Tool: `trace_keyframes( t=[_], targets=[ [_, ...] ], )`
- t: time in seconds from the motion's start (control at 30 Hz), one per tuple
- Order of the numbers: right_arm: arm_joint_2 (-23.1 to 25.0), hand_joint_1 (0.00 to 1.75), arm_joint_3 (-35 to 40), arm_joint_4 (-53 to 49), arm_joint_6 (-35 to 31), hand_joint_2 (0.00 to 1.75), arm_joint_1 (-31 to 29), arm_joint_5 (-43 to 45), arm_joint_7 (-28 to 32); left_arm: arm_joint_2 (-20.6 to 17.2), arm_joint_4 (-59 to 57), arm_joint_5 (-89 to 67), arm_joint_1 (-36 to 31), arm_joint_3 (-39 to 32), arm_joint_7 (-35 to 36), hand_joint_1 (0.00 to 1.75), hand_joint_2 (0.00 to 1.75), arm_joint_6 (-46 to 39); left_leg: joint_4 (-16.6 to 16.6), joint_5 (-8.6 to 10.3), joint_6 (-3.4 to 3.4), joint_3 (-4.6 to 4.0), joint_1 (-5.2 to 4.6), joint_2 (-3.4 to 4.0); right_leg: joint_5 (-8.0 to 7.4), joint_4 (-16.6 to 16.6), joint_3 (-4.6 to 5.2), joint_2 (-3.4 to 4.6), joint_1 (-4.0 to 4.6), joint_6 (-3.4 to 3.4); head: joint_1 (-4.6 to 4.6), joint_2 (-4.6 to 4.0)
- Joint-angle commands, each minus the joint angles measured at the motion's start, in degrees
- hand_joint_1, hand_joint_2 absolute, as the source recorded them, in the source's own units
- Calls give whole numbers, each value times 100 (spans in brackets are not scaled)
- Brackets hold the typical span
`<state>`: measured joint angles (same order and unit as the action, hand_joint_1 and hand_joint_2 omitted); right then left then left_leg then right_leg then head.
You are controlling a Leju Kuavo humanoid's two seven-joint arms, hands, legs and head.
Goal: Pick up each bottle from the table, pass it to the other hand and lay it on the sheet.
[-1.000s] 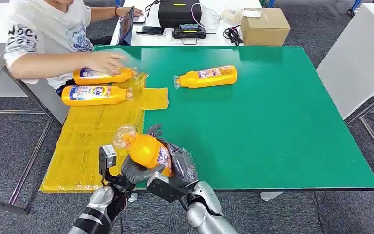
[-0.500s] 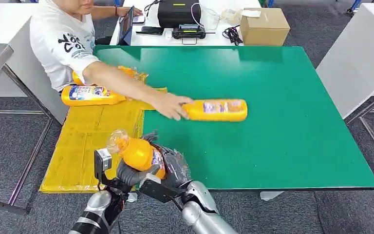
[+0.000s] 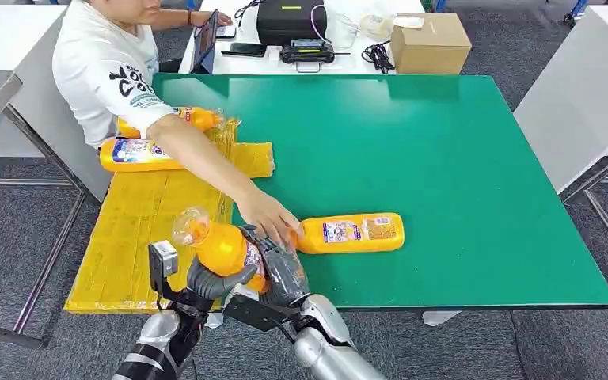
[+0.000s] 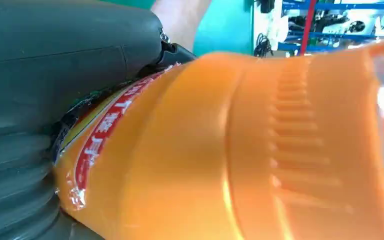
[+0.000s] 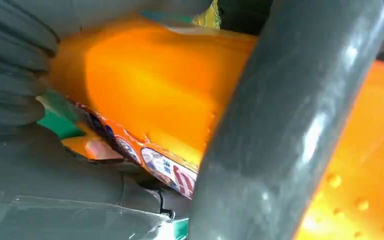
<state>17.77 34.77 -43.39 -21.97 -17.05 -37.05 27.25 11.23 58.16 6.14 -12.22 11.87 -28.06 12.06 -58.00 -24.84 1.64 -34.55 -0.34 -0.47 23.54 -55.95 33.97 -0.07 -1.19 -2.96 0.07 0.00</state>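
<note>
An orange bottle (image 3: pixel 223 248) with a clear cap is held above the table's front edge, cap towards the yellow sheet (image 3: pixel 138 237). My left hand (image 3: pixel 206 279) grips it from below near the neck. My right hand (image 3: pixel 283 271) wraps its base. The left wrist view has the bottle (image 4: pixel 240 150) close against my left hand (image 4: pixel 55 75). In the right wrist view a thick finger of my right hand (image 5: pixel 285 120) lies across the bottle (image 5: pixel 145 85). A second bottle (image 3: pixel 353 232) lies on the green table (image 3: pixel 459 158). Two more bottles (image 3: pixel 136 153) (image 3: pixel 196 118) lie on the sheet's far end.
A person in a white shirt (image 3: pixel 103 71) leans in from the far left, one hand (image 3: pixel 271 218) touching the cap end of the bottle on the table, just beyond my right hand. A cardboard box (image 3: pixel 430 42) and black devices (image 3: pixel 289 24) sit on the white table behind.
The person has slid the bottle on the table from its middle towards the front, close to my hands. The bottle I hold has shifted slightly left and lower.
</note>
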Motion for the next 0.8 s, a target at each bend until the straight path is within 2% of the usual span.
trace_keyframes(
  t=[0.03,0.13,0.3,0.53,0.63,0.8],
  targets=[
    [-79,0,219,339,35,0,37,-34,-97,130,58,39,-388,2,7,175,175,-29,-3,-7,-11,18,15,-20,12,4,-29,-23,16,14,4,0],
    [-115,0,191,143,-129,0,89,-72,-91,137,64,70,-369,-69,8,175,175,-119,-4,-7,-9,15,13,-17,11,2,-25,-20,14,12,2,0],
    [-340,0,207,-868,-235,0,249,-217,-228,117,151,-66,-390,-216,-67,175,175,-493,-5,-5,-8,9,13,-15,7,2,-19,-17,13,11,4,0],
    [-623,0,154,-3123,-614,0,834,-142,-175,111,198,-484,-479,-645,-235,175,175,-1611,-8,-7,-10,2,10,-11,9,-4,-13,-14,11,12,7,0],
    [-671,0,275,-3484,-838,0,932,-294,-142,158,112,-568,-545,-811,-298,175,175,-1872,-8,-12,-12,14,13,-8,12,-3,-24,-10,14,15,2,0],
    [-643,0,363,-3527,-1194,0,943,-363,-121,197,-13,-781,-644,-882,-351,175,175,-2345,0,-4,-6,7,7,-7,4,2,-14,-8,7,8,4,0]
  ],
)
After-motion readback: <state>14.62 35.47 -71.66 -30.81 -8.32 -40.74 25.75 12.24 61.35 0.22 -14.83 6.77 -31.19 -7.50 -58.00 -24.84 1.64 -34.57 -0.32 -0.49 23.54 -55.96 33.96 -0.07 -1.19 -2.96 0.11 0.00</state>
